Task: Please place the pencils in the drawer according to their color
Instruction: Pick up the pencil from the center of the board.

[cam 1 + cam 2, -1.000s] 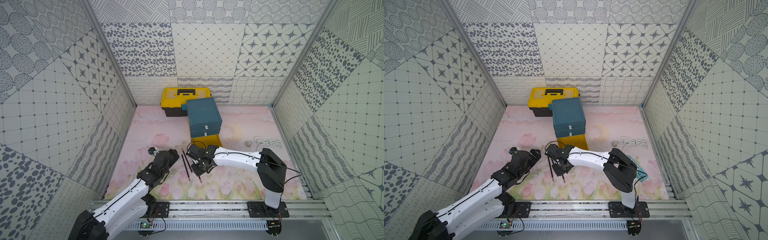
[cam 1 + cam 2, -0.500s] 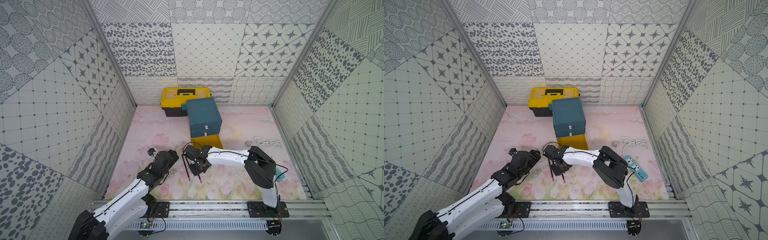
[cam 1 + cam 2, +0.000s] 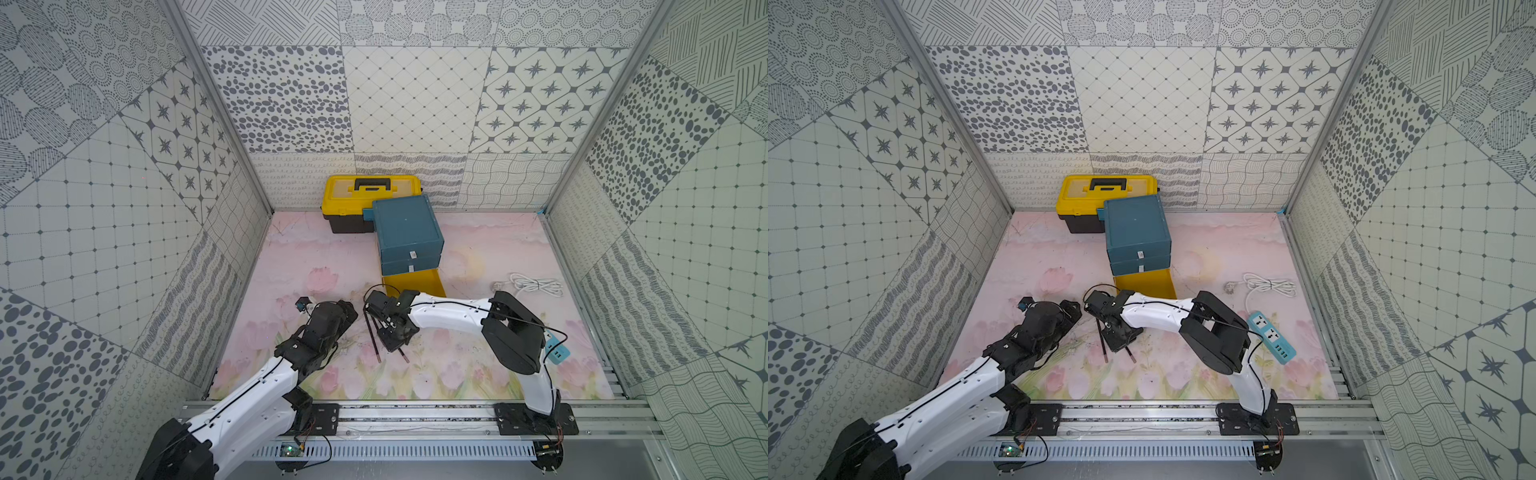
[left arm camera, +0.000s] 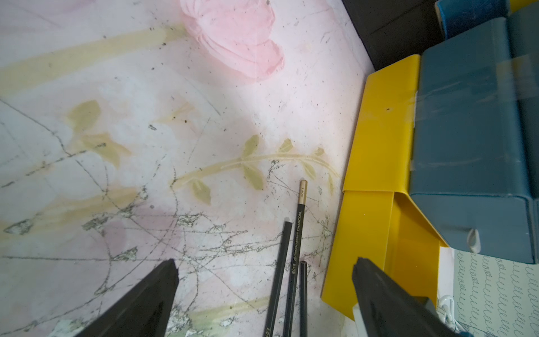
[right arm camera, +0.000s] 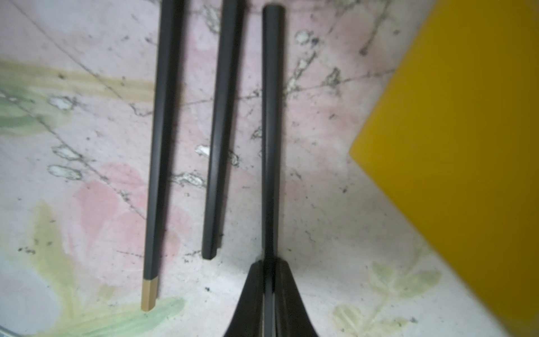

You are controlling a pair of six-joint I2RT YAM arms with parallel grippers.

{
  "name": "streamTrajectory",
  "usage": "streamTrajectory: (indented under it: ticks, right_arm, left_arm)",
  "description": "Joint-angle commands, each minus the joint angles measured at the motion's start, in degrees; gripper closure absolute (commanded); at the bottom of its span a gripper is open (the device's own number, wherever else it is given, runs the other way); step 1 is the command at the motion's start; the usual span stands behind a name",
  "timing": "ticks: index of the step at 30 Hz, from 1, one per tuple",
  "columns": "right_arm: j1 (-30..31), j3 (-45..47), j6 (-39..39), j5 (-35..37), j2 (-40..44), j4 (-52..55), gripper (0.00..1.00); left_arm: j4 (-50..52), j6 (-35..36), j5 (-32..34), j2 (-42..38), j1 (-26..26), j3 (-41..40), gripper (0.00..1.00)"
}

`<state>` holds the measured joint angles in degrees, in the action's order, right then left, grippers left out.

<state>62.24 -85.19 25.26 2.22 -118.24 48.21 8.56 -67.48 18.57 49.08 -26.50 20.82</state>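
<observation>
Three black pencils lie side by side on the flowered mat, just in front of the drawer. My right gripper (image 5: 269, 268) is shut on the black pencil (image 5: 271, 131) nearest the drawer. The other two, one gold-tipped (image 5: 159, 146) and one plain (image 5: 218, 131), lie loose beside it. In both top views the right gripper (image 3: 392, 332) covers part of the pencils (image 3: 372, 336). The drawer (image 3: 405, 232) is a teal cabinet whose yellow lowest drawer (image 3: 415, 282) is pulled out. My left gripper (image 4: 265, 262) is open, low over the mat with the pencils (image 4: 297, 239) ahead of its fingers.
A yellow toolbox (image 3: 370, 199) stands against the back wall, touching the cabinet. A white cable (image 3: 536, 284) and a blue power strip (image 3: 557, 349) lie on the right. Patterned walls close in three sides. The left gripper (image 3: 345, 309) sits close to the right one.
My right arm shifted a little to the left, then its jaws closed on the black pencil. The left arm has not moved.
</observation>
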Motion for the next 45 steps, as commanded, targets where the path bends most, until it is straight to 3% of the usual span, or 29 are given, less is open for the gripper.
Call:
streamTrajectory:
  ticks: [1,5,27,40,45]
  right_arm:
    - [0.1,0.55,-1.34,2.71,-3.65,1.23,0.93]
    - [0.08,0.88,-0.91,4.28,-3.86,2.11,1.0]
    - [0.08,3.18,-3.75,9.58,5.81,2.53,1.0]
    - [-0.19,3.21,-17.09,7.11,15.46,3.08,1.0]
    - [-1.51,1.75,-22.42,9.74,17.81,3.92,1.0]
  left_arm:
    - [-0.21,0.0,0.78,0.29,0.22,-0.28,0.01]
    - [-0.59,-0.16,0.55,0.49,0.24,-0.44,0.01]
    - [-0.32,0.33,0.04,0.77,0.27,-0.16,0.01]
    - [0.69,0.33,0.9,-0.7,0.47,-0.17,0.01]
    - [0.85,0.38,1.03,-0.83,0.35,-0.16,0.01]
